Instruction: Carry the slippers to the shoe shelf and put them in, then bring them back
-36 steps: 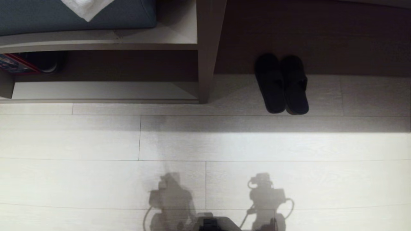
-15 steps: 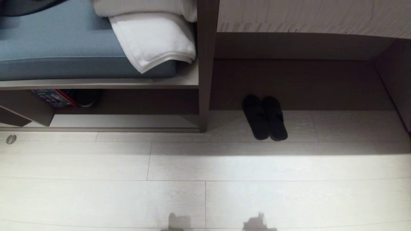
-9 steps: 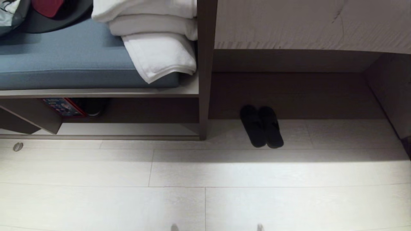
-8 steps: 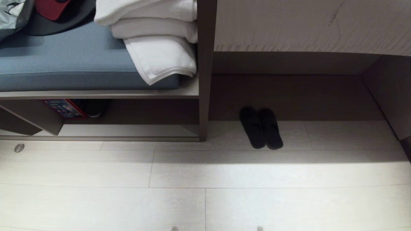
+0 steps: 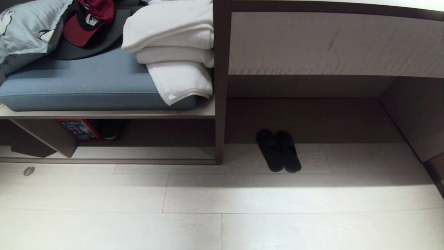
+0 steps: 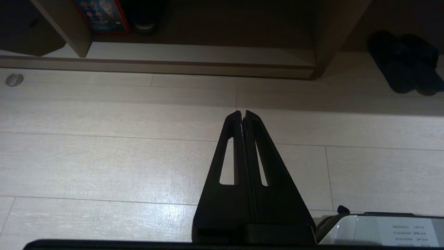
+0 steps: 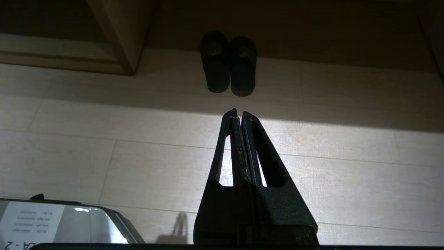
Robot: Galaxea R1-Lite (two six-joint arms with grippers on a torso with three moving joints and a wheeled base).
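Pale plank floor (image 5: 242, 198) | slippers (image 5: 278, 151) — soft, dark, rounded toes

No text reads clearly — the white label (image 7: 33, 217) (mirrored print) shows roughly "A - 2", cut off.

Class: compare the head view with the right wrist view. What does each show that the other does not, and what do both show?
Head view only: folded white towels, a red cap and a blue cushion above the shoe shelf. Right wrist view only: the right claw, shut and empty, hanging over the floor. Both: the slippers, side by side on the floor under the desk recess.
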